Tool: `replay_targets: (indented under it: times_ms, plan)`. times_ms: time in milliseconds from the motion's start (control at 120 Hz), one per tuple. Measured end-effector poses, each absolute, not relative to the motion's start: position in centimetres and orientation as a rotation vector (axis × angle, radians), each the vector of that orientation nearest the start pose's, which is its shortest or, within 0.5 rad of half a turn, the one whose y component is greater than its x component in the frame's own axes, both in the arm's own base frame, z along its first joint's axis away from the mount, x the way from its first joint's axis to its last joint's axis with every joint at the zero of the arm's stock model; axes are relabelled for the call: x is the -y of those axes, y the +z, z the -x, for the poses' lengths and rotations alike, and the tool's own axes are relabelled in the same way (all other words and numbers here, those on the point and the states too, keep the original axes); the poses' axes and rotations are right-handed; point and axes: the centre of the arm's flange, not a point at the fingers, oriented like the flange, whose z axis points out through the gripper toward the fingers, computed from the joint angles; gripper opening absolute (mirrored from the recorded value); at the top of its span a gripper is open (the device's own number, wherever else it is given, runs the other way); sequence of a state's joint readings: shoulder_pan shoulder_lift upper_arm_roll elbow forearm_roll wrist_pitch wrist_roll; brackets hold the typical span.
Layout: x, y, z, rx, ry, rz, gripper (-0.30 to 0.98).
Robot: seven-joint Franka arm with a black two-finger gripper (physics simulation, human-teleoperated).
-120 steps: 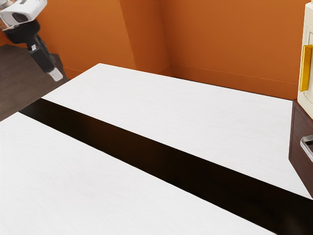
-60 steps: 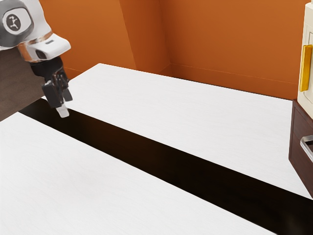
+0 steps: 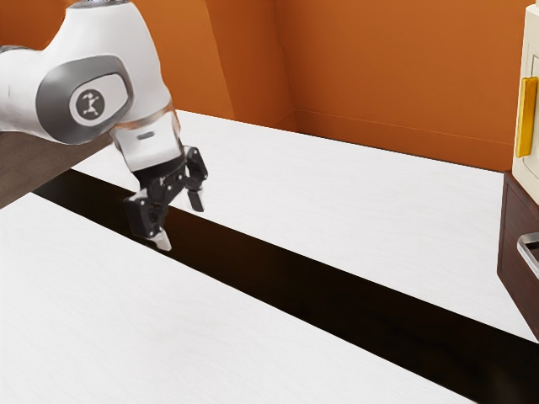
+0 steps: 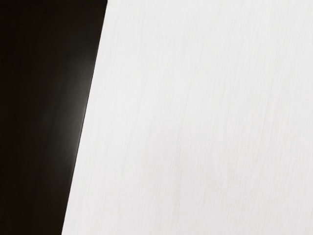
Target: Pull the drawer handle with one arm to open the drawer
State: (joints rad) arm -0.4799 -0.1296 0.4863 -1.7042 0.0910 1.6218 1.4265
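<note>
My black gripper (image 3: pixel 182 225) points down over the dark stripe in the exterior view's left half, its two fingers spread wide with nothing between them. Far from it, at the exterior view's right edge, a dark brown drawer front (image 3: pixel 515 244) carries a silver bar handle (image 3: pixel 528 248), partly cut off by the picture's border. A wide stretch of table separates the gripper from that handle. Whether the drawer stands out from its cabinet cannot be told.
A cream cabinet (image 3: pixel 527 50) with a yellow handle (image 3: pixel 526 117) rests above the brown drawer unit. The white table (image 3: pixel 354 219) has a dark stripe (image 3: pixel 295 278) across it, and the wrist view has the white tabletop (image 4: pixel 195 117) beside the stripe (image 4: pixel 39 117). Orange walls stand behind.
From the exterior view's upper left, my arm has come in over the table, moving toward the right and lower in the picture. The hand has turned, and both fingers are now visible apart. Drawer and handle look unchanged.
</note>
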Motion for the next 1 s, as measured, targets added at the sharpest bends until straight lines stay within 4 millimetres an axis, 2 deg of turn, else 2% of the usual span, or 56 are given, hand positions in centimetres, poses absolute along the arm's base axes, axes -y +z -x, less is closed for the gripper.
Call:
replay_targets:
  times_ms: [142, 217, 433, 650, 833, 1000]
  plan:
    - [1.6, 62.9, -52.5, -2.158, -0.030, 2.167, 0.69]
    - [3.2, 62.9, -52.2, -2.210, -0.039, 2.091, 0.69]
    - [10.0, 60.9, -51.5, -2.378, -0.055, 1.857, 0.69]
    - [16.5, 61.0, -50.8, -2.477, -0.160, 1.642, 0.69]
    - [20.7, 60.5, -50.8, -2.500, -0.192, 1.476, 0.69]
    - [23.6, 60.0, -51.0, -2.510, -0.192, 1.362, 0.69]
